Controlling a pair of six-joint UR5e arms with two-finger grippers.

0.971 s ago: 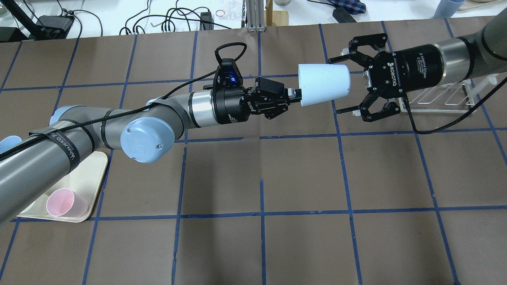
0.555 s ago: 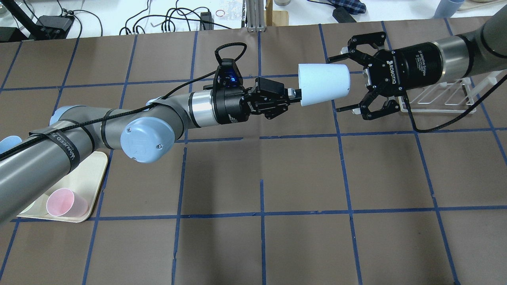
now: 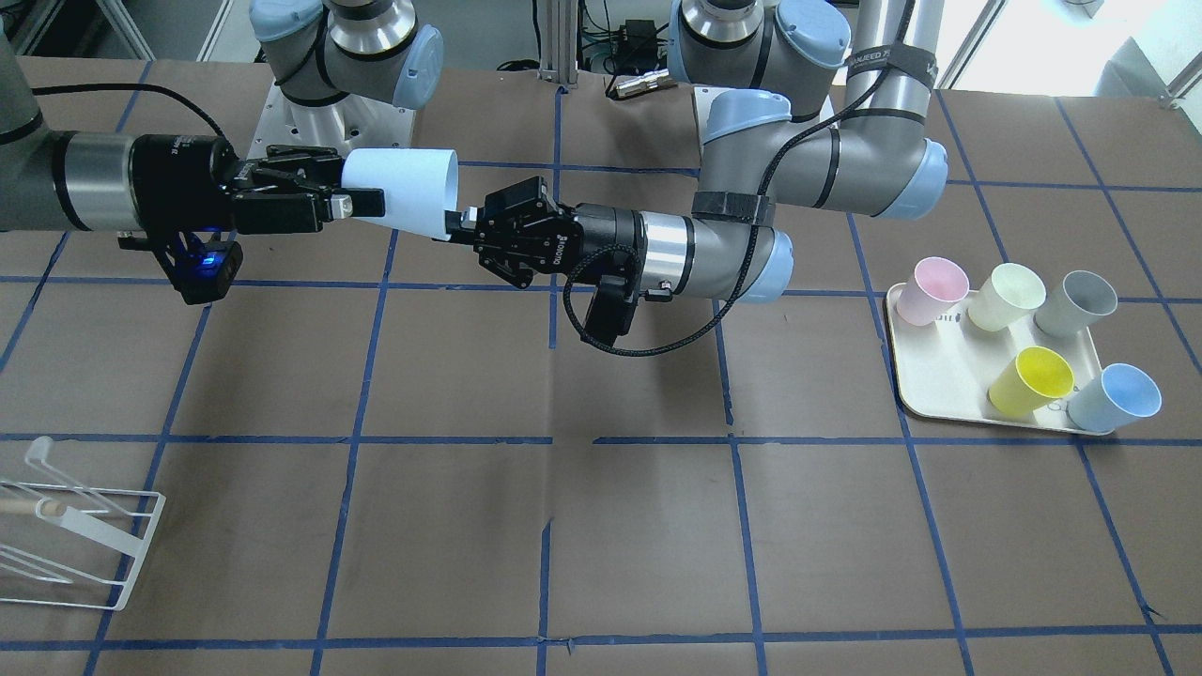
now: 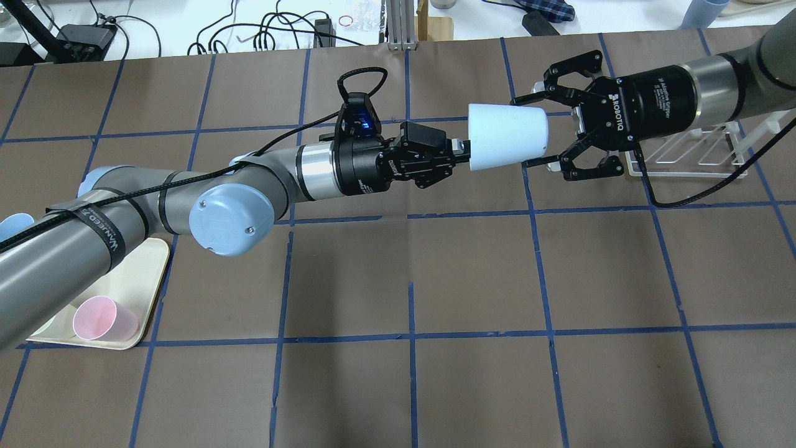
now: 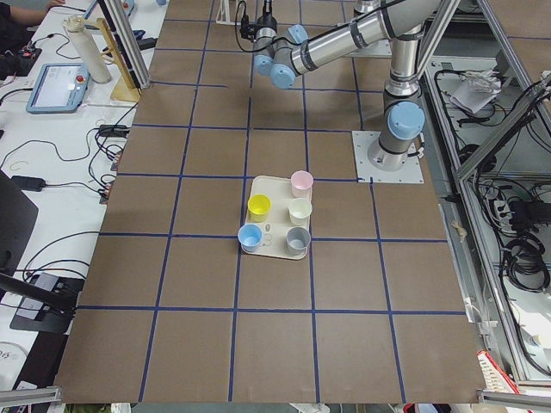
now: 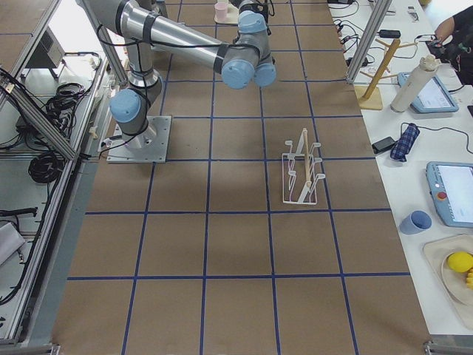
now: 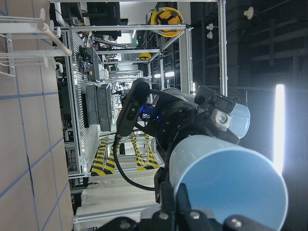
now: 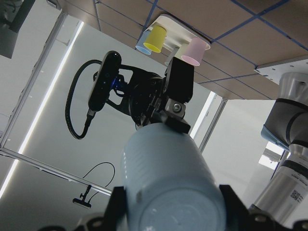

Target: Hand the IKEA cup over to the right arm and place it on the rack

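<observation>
Five coloured cups (image 3: 1028,380) stand on a cream tray (image 3: 944,376).

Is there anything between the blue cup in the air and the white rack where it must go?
Nothing visible does. The left gripper holds the IKEA cup in the air, the right gripper around its base; the table between it and the rack is bare.

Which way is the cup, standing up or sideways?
Sideways. The left gripper pinches the rim of the cup and holds it level in the air.
</observation>
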